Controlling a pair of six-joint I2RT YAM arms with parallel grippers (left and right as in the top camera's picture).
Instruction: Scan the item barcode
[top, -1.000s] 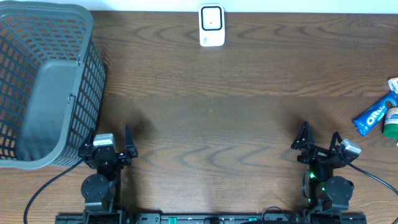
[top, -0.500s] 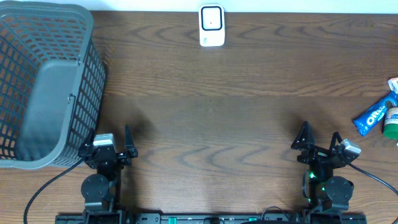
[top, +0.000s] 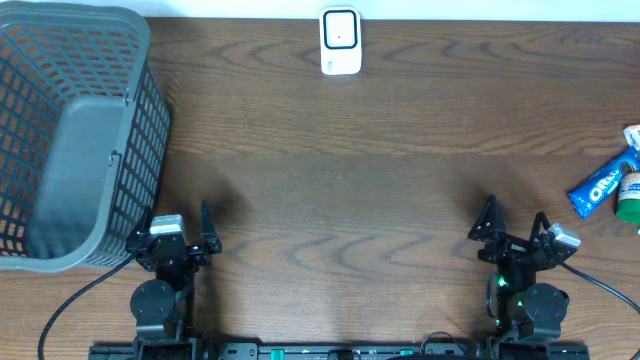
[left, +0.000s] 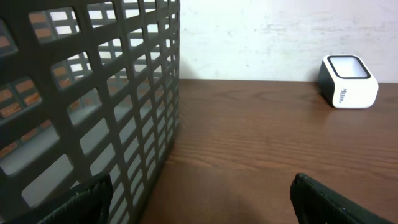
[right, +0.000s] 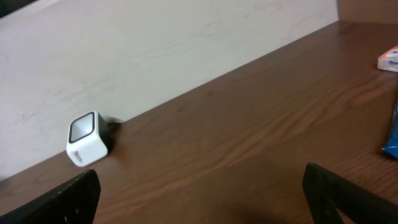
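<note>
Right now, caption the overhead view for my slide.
Left claw and right claw sit open; scanner at far edge, basket left, Oreo pack right.

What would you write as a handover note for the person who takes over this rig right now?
Left gripper: open, empty, beside the basket.
Right gripper: open, empty.
Scanner: far centre of the table.
Oreo pack and a green item: at the right edge.
Done: nothing; no item picked.
To do: grasp an item, likely with the right arm, and show its barcode to the scanner.
</note>
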